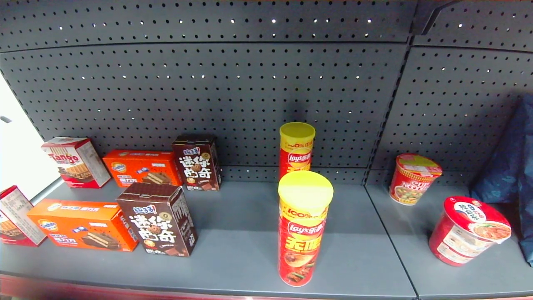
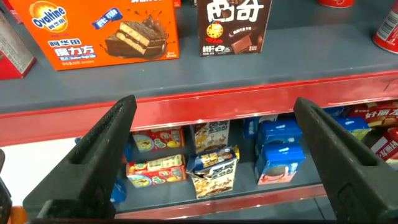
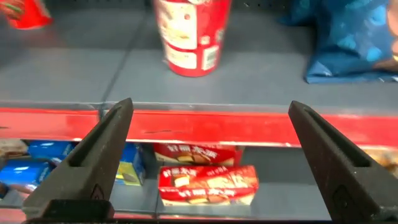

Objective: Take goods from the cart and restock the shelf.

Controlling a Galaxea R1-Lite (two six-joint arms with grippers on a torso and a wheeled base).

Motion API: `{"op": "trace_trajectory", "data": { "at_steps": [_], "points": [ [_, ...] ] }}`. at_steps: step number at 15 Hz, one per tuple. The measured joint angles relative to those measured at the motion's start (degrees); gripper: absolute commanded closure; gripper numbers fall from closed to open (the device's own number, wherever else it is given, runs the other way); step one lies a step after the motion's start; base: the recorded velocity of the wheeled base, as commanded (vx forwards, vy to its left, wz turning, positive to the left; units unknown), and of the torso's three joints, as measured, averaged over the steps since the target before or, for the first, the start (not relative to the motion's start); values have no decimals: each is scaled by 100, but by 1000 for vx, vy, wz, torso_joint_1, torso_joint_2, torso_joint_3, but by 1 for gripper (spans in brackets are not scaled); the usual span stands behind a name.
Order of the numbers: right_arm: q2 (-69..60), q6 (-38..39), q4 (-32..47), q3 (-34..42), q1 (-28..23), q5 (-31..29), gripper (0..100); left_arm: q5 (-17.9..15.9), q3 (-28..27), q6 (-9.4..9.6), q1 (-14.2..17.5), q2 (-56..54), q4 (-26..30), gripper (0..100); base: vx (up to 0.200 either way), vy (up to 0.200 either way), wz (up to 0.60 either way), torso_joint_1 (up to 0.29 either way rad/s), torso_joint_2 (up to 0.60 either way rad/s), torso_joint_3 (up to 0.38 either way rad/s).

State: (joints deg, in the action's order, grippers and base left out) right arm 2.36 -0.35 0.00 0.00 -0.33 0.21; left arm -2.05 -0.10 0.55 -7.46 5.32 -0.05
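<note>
Where the head view looks down, a grey metal shelf (image 1: 241, 246) with a perforated back panel carries the goods in loose rows. At its left, a red-and-white wafer box (image 1: 77, 161), an orange flat cake box (image 1: 141, 168) and a dark brown biscuit box (image 1: 197, 162) stand along the back. In front of them sit a second red-and-white box (image 1: 16, 216), cut by the picture's edge, a second orange box (image 1: 81, 225) and a second dark brown box (image 1: 160, 218). Near the middle two red crisp tubes with yellow lids stand upright: the rear tube (image 1: 296, 150) by the back panel, the front tube (image 1: 304, 227) near the shelf's front. On the right section a red paper noodle cup (image 1: 413, 179) stands farther back and a red noodle bowl (image 1: 468, 231) nearer the front, with a dark blue bag (image 1: 512, 166) at the far right.

In the left wrist view, the left gripper (image 2: 214, 102) holds its black fingers wide apart, level with the shelf's red front edge (image 2: 249, 99). The second orange box and second dark brown box stand just beyond that edge. Below it, a lower shelf (image 2: 245, 169) holds blue boxes (image 2: 280, 155) and small printed cartons (image 2: 211, 174).

In the right wrist view, the right gripper (image 3: 211, 106) likewise has its fingers spread wide before the red edge. The noodle bowl and blue bag sit beyond it, and red snack packs (image 3: 208, 183) lie below.
</note>
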Motion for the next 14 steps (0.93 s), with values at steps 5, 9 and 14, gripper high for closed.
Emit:
{"op": "trace_trajectory", "data": {
  "at_steps": [5, 9, 14],
  "points": [
    [-206, 24, 0, 0, 43, -5, 0, 0, 7, 5, 0, 0, 0, 0, 0, 0, 0, 0, 0, 0],
    [-229, 20, 0, 0, 38, -5, 0, -27, 7, 38, 0, 0, 2, 0, 0, 0, 0, 0, 0, 0],
    [-234, 17, 0, 0, 38, 1, 0, -24, 10, 27, 0, 2, 5, 0, 0, 0, 0, 0, 0, 0]
  ]
}}
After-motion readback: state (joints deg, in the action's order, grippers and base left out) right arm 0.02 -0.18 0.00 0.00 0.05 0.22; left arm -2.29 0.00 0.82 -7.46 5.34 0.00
